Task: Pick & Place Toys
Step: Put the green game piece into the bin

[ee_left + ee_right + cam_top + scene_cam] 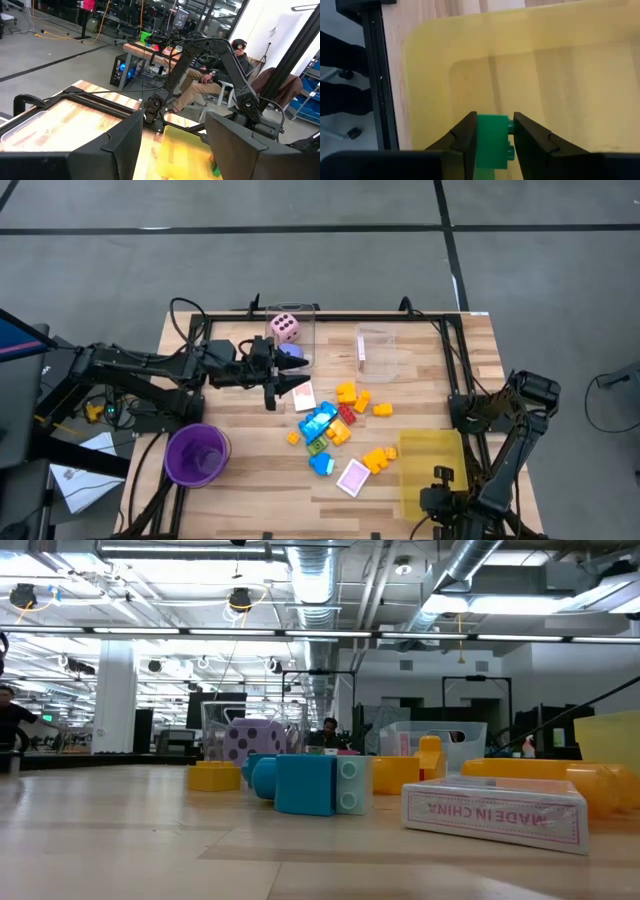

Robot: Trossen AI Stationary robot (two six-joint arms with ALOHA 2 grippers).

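Two pink-white cards (353,477), one pink die (285,328), one purple cup (197,453), one yellow tray (432,472) on wooden desk (250,470). Right end effector (492,135) clamps one green block (493,145); left end effector (283,388) gapes wide, empty.

L claw (277,383) open; R claw (492,131) clamped

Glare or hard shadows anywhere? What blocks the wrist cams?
High view: even light, no hard shadows. Low view: bright ceiling lamps, faint sheen on table. Left wrist view: left gripper's open jaws fill the bottom. Right wrist view: right gripper and green block hide part of yellow tray.
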